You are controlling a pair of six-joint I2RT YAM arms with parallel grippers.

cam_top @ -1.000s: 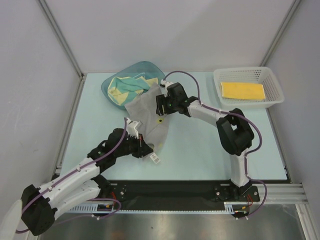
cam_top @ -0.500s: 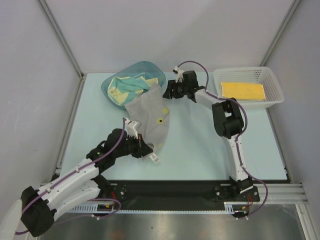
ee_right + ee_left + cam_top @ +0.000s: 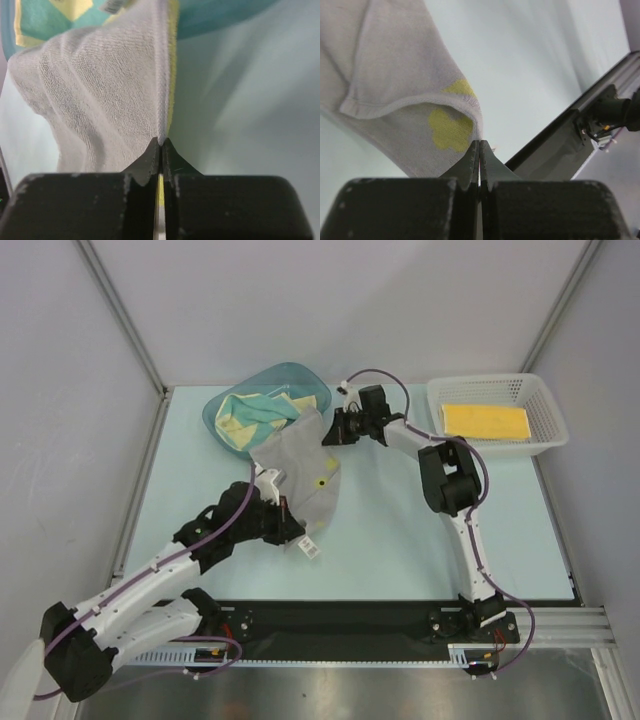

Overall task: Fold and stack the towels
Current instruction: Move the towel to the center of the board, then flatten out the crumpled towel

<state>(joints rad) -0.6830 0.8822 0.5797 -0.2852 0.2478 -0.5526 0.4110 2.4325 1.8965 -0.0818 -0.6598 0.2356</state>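
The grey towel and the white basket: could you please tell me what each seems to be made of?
The grey towel looks like soft terry cloth, matte: a looped nap shows, and it drapes in folds. The white basket appears to be rigid moulded plastic, with a regular mesh wall.

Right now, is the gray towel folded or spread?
Neither: gray towel is rumpled and partly doubled over itself between left fingers and right fingers, each shut on an opposite edge.
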